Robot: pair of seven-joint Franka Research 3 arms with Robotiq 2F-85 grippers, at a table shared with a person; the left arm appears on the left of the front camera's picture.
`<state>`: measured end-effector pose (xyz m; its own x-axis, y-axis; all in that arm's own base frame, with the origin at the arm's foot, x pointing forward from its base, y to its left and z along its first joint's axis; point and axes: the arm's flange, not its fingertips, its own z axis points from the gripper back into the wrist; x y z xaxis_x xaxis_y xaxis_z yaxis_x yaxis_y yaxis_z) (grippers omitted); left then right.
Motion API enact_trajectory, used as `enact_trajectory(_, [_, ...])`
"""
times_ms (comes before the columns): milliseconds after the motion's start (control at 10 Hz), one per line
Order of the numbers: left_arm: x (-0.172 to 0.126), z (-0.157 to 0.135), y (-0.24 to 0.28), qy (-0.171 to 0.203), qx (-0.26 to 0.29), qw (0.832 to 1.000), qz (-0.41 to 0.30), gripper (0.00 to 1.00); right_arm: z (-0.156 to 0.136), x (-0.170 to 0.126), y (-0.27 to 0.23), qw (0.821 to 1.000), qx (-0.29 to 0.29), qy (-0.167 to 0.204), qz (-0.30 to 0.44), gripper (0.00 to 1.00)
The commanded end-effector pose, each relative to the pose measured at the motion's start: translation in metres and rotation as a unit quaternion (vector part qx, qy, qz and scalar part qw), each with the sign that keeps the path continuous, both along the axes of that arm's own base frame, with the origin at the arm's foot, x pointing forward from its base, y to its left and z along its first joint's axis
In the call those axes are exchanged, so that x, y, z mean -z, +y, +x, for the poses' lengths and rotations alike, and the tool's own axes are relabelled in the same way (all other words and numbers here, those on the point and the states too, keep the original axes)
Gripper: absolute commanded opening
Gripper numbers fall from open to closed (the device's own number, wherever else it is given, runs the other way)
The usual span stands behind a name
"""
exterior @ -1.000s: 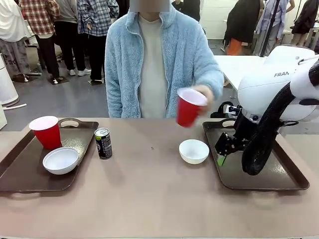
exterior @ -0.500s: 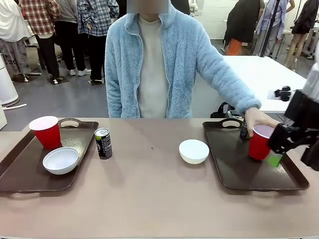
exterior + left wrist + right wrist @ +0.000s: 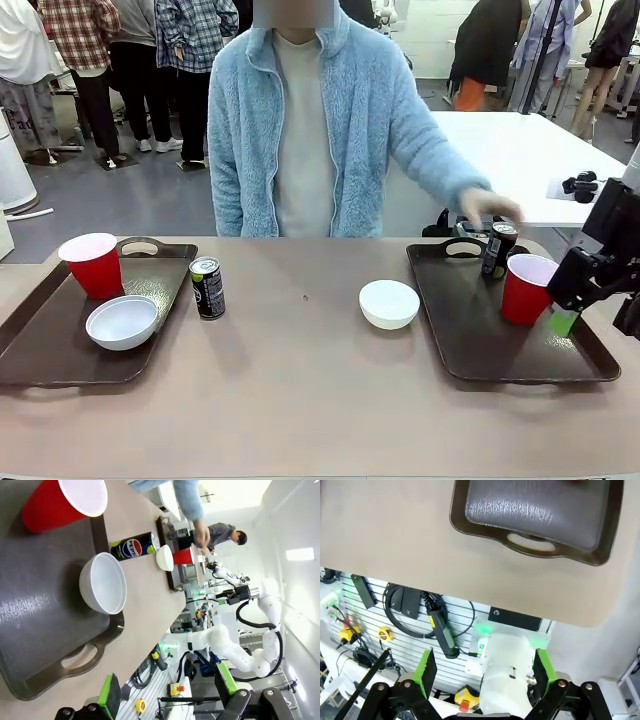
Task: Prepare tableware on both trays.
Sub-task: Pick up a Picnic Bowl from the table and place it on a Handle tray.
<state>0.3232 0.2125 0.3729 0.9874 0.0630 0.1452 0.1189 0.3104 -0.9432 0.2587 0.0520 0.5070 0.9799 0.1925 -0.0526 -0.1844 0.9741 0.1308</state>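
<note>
Front view: two dark brown trays were seen on a pale table, with a person in a pale blue fleece at the far edge. On the left tray (image 3: pixel 40 352) a left red cup (image 3: pixel 92 265) and a left bowl (image 3: pixel 122 322) were set, both mouth up. A Pepsi can (image 3: pixel 207 287) was stood upright on the table just beside that tray, its long axis vertical. On the right tray (image 3: pixel 480 345) a right red cup (image 3: pixel 525 288) and a black-green can (image 3: pixel 497 250) were also upright, with the person's hand (image 3: pixel 487 208) blurred just above the can. A middle bowl (image 3: pixel 389 303) was left on the table just beside that tray, opening upward. The step in hand was judged to be completing both sets: the bowl would need lifting over the right rim, and the Pepsi can onto the left tray, kept vertical. The left gripper (image 3: pixel 167 687) and right gripper (image 3: pixel 485 672) were shown with fingers spread wide, holding nothing.
</note>
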Motion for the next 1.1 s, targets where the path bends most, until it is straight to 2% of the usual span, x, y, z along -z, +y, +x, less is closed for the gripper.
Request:
enact_trajectory(0, [-0.001,-0.002,0.001,0.0,0.0,1.0,0.003,1.0,0.003,0.001,0.001,1.0,0.0,-0.002,0.0,1.0])
enact_trajectory(100, [-0.001,-0.002,0.001,0.0,0.0,1.0,0.003,1.0,0.0,0.0,0.0,1.0,0.0,0.0,0.0,1.0])
enact_trajectory(200, [-0.001,-0.002,0.001,0.0,0.0,1.0,0.003,1.0,0.016,0.013,0.016,1.0,0.005,-0.017,-0.005,1.0])
enact_trajectory(400, [-0.001,-0.002,0.001,0.0,0.0,1.0,0.003,1.0,0.055,0.037,0.046,0.998,0.017,-0.053,-0.026,1.0])
enact_trajectory(600, [-0.001,-0.002,0.001,0.0,0.0,1.0,0.003,1.0,0.101,0.065,0.071,0.998,0.037,-0.048,-0.03,1.0])
enact_trajectory(700, [-0.001,-0.002,0.001,0.0,0.0,1.0,0.003,1.0,0.122,0.078,0.086,0.997,0.035,-0.056,-0.034,1.0])
enact_trajectory(900, [-0.001,-0.002,0.001,0.0,0.0,1.0,0.003,1.0,0.141,0.087,0.101,0.995,0.033,-0.088,-0.03,1.0])
enact_trajectory(1000, [-0.001,-0.002,0.001,0.0,0.0,1.0,0.003,1.0,0.139,0.085,0.101,0.995,0.031,-0.091,-0.022,1.0])
